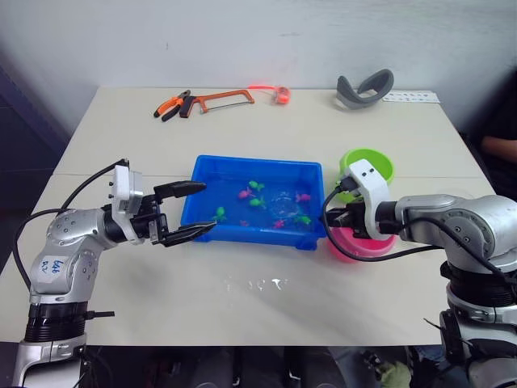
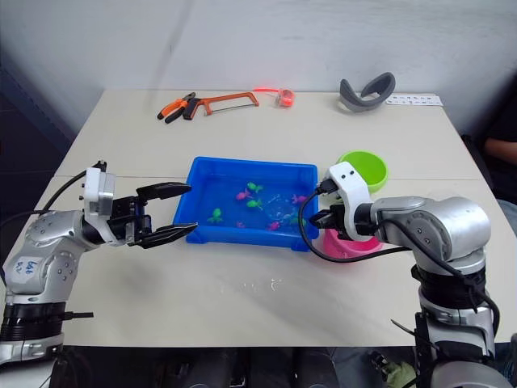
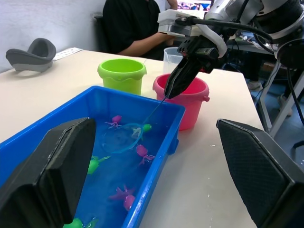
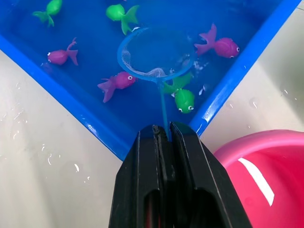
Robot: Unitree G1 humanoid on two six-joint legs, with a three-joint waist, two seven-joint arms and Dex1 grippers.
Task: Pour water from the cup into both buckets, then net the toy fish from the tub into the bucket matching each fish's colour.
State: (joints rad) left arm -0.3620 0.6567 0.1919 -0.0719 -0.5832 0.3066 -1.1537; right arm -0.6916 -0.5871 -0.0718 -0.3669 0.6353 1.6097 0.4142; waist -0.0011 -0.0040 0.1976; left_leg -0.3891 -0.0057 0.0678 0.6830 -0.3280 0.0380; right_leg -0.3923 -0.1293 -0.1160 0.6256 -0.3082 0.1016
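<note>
Fish (image 4: 117, 82), green and pink, are all seen afloat in the blue tub (image 1: 202, 171) mid-bench, none judged netted yet; the net (image 4: 154, 52) is pinched by the right hand (image 4: 164, 130); the left hand (image 1: 187, 212) gapes empty beside the tub.

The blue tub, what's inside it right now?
Inside the blue tub lie water, green fish and pink fish, plus a small blue net held by the right gripper. That gripper hides the tub's near corner.
</note>
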